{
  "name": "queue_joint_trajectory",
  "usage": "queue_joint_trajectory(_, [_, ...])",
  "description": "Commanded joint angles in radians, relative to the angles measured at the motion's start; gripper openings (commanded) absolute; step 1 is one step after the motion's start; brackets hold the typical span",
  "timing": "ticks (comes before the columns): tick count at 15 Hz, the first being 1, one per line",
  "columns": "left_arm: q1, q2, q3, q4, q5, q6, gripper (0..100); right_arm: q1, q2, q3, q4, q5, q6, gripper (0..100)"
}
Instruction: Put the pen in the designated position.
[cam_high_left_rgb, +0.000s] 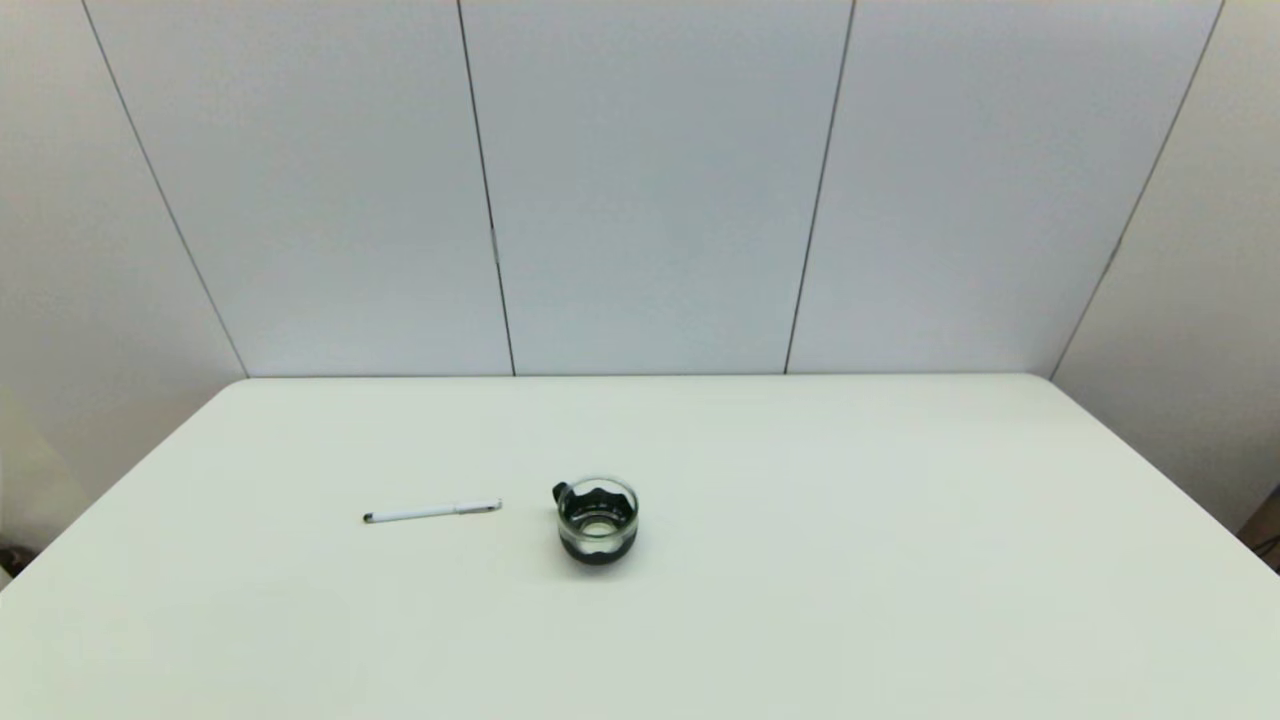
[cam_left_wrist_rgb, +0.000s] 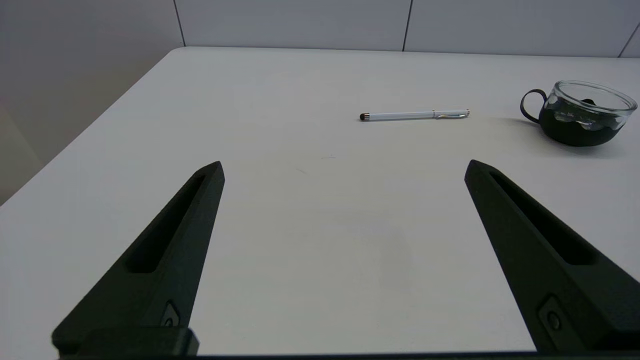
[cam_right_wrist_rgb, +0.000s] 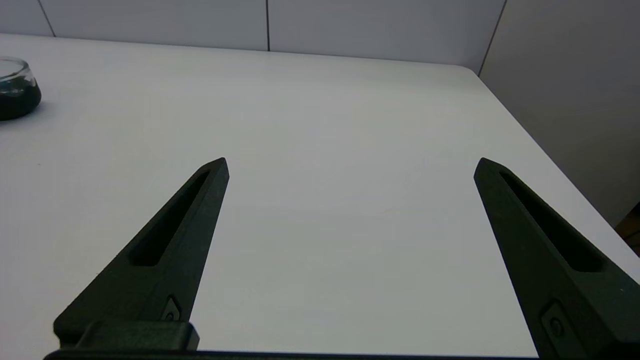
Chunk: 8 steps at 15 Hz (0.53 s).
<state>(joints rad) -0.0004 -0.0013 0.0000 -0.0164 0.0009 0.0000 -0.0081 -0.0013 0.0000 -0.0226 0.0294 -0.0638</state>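
Pen (cam_high_left_rgb: 432, 511) flat on white table (cam_high_left_rgb: 850, 560), just left of glass cup (cam_high_left_rgb: 597, 522), not touching.
Left gripper (cam_left_wrist_rgb: 344, 170) spread wide, empty, short of pen; right gripper (cam_right_wrist_rgb: 351, 167) likewise spread, over bare tabletop.

White pen (cam_high_left_rgb: 432, 512), dark tip; clear cup (cam_high_left_rgb: 597, 522), black base.
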Motion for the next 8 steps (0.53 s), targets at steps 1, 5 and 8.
queue_joint_trajectory(1, [0.000,0.001,0.011,0.000,0.001,0.000,100,-0.001,0.001,0.012,0.000,0.001,-0.001,100])
queue_joint_trajectory(5, [-0.001,0.001,0.011,0.000,0.001,0.000,100,0.000,0.001,0.012,0.000,0.000,-0.001,100])
queue_joint_trajectory(8, [0.000,0.001,0.011,0.000,0.001,0.000,100,0.000,0.001,0.014,0.000,0.000,-0.001,100])
